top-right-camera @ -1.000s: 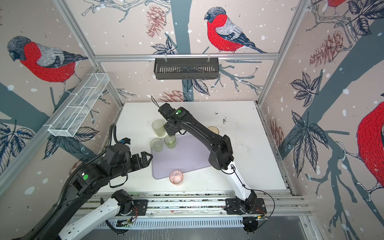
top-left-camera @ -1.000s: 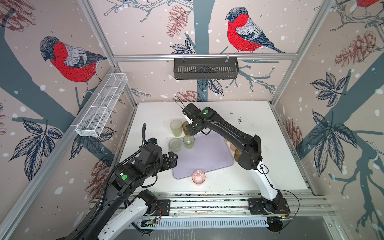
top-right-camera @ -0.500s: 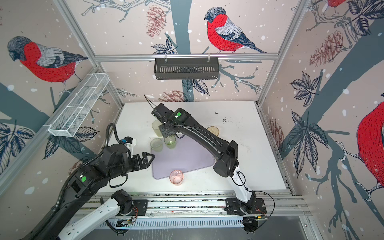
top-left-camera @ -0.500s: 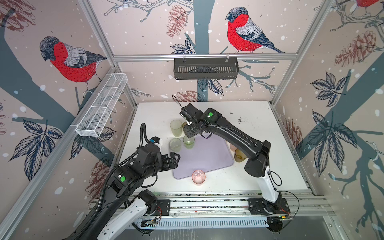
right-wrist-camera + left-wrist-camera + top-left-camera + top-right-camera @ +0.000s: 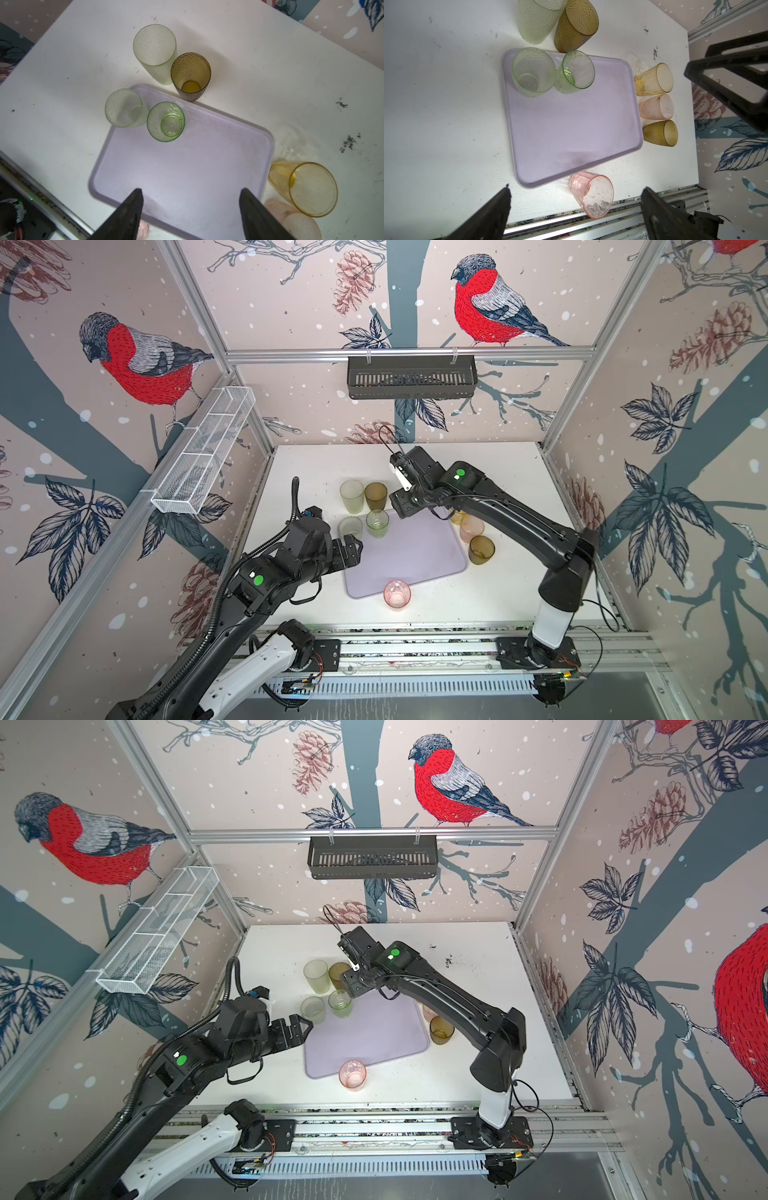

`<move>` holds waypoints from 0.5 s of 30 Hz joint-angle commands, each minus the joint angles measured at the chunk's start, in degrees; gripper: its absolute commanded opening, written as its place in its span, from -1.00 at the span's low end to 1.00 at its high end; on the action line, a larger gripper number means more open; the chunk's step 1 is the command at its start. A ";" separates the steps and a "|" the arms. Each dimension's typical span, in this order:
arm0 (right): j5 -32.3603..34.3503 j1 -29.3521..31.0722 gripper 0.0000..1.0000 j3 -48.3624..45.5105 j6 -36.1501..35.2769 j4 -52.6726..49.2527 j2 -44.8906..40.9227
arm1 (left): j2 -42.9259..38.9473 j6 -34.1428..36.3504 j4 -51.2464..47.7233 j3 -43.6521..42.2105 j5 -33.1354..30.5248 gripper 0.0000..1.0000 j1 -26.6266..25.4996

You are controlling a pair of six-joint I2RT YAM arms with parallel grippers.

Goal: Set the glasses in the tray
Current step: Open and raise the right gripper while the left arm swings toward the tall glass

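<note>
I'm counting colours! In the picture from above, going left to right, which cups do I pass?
Tall pale green glass → far brown glass → pink glass → near brown glass. I left out any that overlap these sideways.

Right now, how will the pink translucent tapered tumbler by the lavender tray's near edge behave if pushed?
Pink tumbler looks empty and thin-walled, so probably light. Base narrower than mouth: a high push may tip it, then it could roll. Glossy sides might slip.

Left tool (image 5: 576, 188) spread wide, right tool (image 5: 191, 189) parted, both empty
</note>
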 commanded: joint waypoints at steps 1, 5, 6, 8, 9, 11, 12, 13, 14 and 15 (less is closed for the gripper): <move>-4.52 -1.30 0.59 -4.39 -3.22 6.53 -3.74 | 3.02 -2.31 1.66 2.98 -3.59 0.94 0.09; -7.59 -2.99 0.65 -8.20 -3.85 8.61 -7.33 | 6.90 -1.79 1.60 6.46 -4.86 0.94 0.64; -8.13 -3.35 0.68 -9.41 -3.97 9.30 -8.37 | 8.14 -1.44 1.23 7.67 -4.81 0.94 1.28; -9.01 -4.18 0.75 -11.75 -4.07 10.75 -10.18 | 10.53 -0.42 0.84 9.61 -3.87 0.94 2.78; -9.59 -4.68 0.78 -13.05 -4.06 11.64 -11.15 | 11.59 0.27 0.74 10.65 -3.24 0.94 3.65; -10.62 -5.63 0.82 -15.43 -4.06 13.45 -12.77 | 13.21 1.61 0.82 12.18 -1.83 0.94 5.87; -11.06 -6.18 0.84 -16.60 -4.17 14.22 -13.67 | 14.00 2.37 0.98 12.84 -0.80 0.94 7.26; -11.40 -6.70 0.86 -17.53 -4.23 14.85 -14.49 | 14.72 3.19 1.28 13.27 0.26 0.94 8.70; -11.68 -7.06 0.88 -18.13 -4.32 15.17 -15.12 | 15.41 3.89 1.52 13.58 1.34 0.94 9.92; -11.95 -7.57 0.90 -18.69 -4.49 15.33 -15.70 | 16.11 4.62 1.85 13.97 2.49 0.94 11.25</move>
